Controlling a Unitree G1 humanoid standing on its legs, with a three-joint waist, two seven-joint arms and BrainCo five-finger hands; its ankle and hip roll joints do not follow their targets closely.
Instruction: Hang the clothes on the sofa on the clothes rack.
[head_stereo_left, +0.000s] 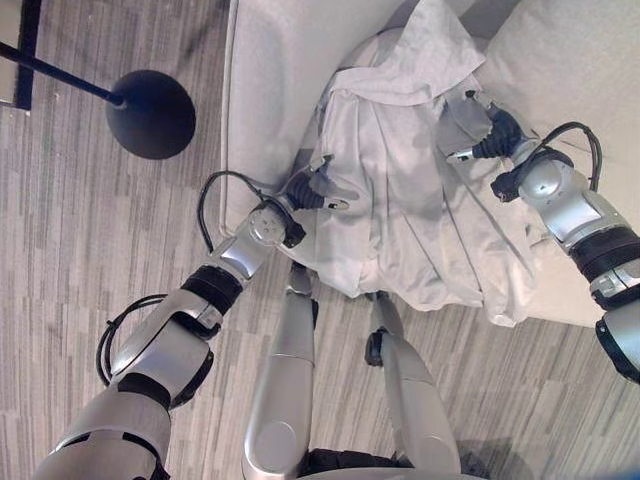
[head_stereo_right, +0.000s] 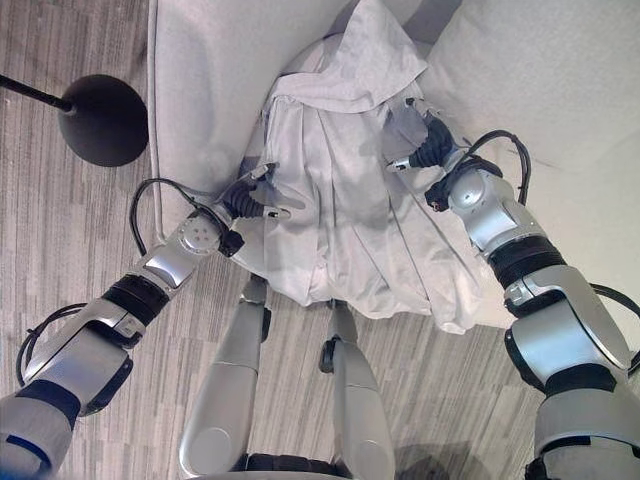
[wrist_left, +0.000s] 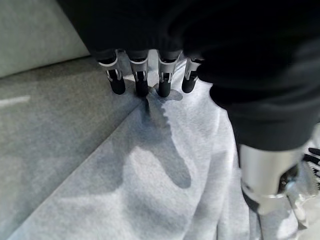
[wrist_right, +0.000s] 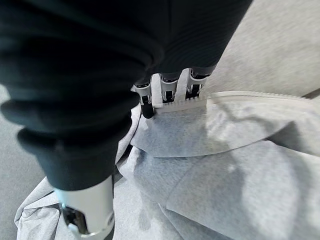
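Note:
A pale grey zip-up garment lies crumpled on the light sofa, its lower part hanging over the seat's front edge. My left hand rests on the garment's left border. Its fingertips are straight and press a crease in the cloth, with the thumb held apart. My right hand is at the garment's upper right side, tucked against the toothed zip edge, and a flap of cloth lies over it. The clothes rack shows as a black round base with a dark pole on the floor to the left.
A sofa cushion sits to the right of the garment. Striped grey carpet covers the floor in front of the sofa and to its left, around the rack base.

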